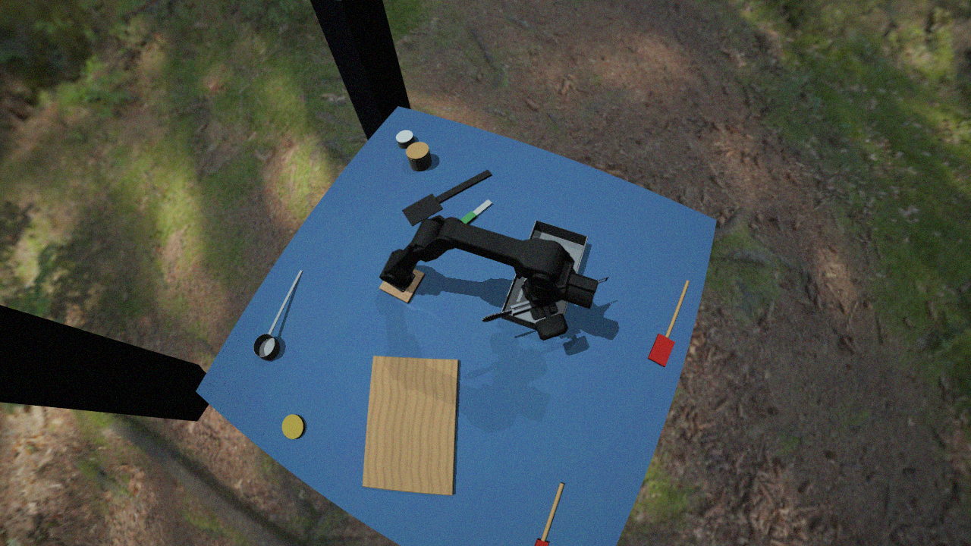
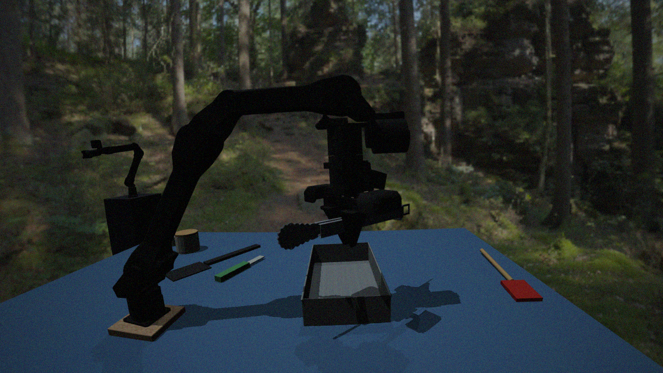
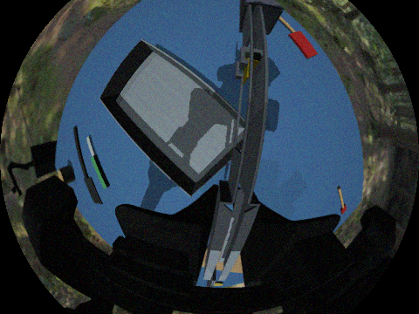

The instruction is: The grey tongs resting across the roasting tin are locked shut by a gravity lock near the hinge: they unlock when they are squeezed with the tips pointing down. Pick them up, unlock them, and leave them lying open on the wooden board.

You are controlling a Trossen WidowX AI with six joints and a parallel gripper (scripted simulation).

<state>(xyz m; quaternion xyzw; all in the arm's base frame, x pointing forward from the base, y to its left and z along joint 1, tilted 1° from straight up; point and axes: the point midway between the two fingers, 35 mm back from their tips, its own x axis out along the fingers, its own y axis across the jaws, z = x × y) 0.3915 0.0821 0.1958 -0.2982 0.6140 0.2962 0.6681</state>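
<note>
My gripper is shut on the grey tongs and holds them in the air above the roasting tin. The tongs' arms lie close together. In the exterior view their scalloped tips point left and slightly down, and the hinge end sticks out higher on the right, partly hidden by the gripper. The tin has dark walls and a pale floor. The wooden board lies flat near the front in the top view, with nothing on it.
A red-headed tool lies at the right. A dark spatula and a green-handled tool lie behind the arm. A pan and a yellow disc lie left of the board.
</note>
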